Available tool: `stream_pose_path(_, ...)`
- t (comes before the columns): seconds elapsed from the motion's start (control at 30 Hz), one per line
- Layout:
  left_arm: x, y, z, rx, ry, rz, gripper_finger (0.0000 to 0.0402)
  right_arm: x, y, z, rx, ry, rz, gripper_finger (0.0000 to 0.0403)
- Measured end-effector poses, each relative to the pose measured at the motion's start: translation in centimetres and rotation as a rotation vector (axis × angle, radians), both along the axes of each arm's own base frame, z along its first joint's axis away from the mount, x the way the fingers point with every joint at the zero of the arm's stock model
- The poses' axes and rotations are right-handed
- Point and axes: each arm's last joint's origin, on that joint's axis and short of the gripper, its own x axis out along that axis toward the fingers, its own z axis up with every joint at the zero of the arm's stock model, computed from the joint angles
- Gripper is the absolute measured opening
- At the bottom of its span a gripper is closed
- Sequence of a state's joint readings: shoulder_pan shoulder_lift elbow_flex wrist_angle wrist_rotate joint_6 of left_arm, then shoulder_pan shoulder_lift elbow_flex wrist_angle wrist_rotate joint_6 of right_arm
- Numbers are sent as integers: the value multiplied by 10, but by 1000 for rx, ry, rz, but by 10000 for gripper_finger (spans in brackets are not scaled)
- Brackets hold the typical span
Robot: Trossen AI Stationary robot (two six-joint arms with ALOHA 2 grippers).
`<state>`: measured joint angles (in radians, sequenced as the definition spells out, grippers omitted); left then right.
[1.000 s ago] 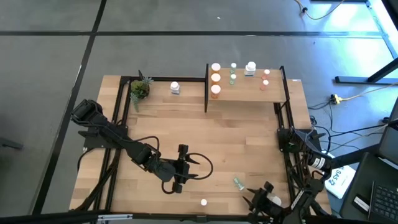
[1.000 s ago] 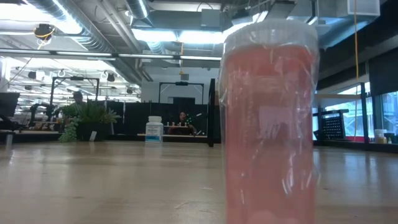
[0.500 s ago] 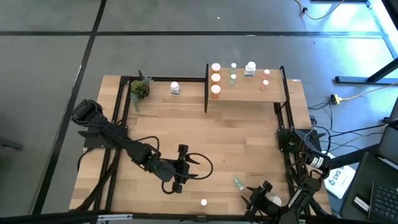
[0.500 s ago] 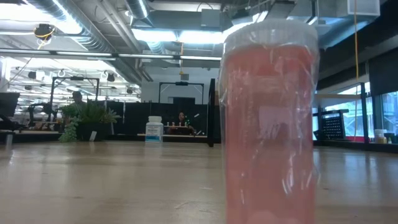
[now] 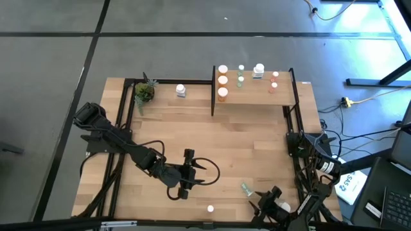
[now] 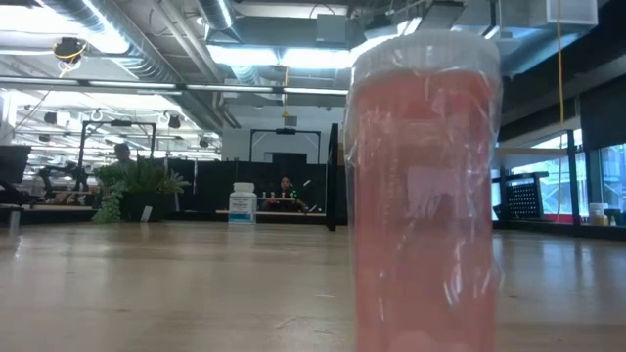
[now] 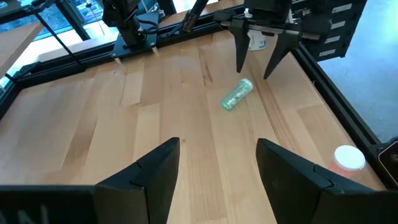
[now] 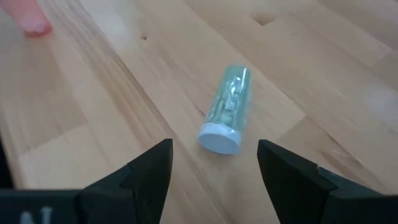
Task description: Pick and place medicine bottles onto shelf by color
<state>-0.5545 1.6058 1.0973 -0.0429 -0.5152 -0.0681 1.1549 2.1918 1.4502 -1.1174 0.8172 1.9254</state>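
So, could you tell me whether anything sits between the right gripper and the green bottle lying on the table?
Nothing visible does. The right gripper is open just short of the green bottle, which lies on its side on bare wood, its white cap towards the fingers. The pinkish bottle stands off to one side, clear of the approach.

A green bottle (image 8: pixel 227 106) with a white cap lies on light wood table (image 8: pixel 323 68), near a pink bottle (image 6: pixel 423 196).

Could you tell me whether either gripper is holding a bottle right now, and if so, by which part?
Nothing is held. The right gripper is open, with the green bottle lying on the table beyond its fingers. The left gripper is open and empty too.
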Motion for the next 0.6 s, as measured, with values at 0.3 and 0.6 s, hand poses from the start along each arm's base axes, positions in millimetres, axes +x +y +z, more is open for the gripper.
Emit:
stream_pose_path(0.3, 0, 0, 0, 0, 0, 0, 206, -1, -5, -8, 2, -4, -11, 237)
stream_pose_path(0.6, 0, 0, 0, 0, 0, 0, 206, 6, -15, -21, 22, -17, -37, 237)
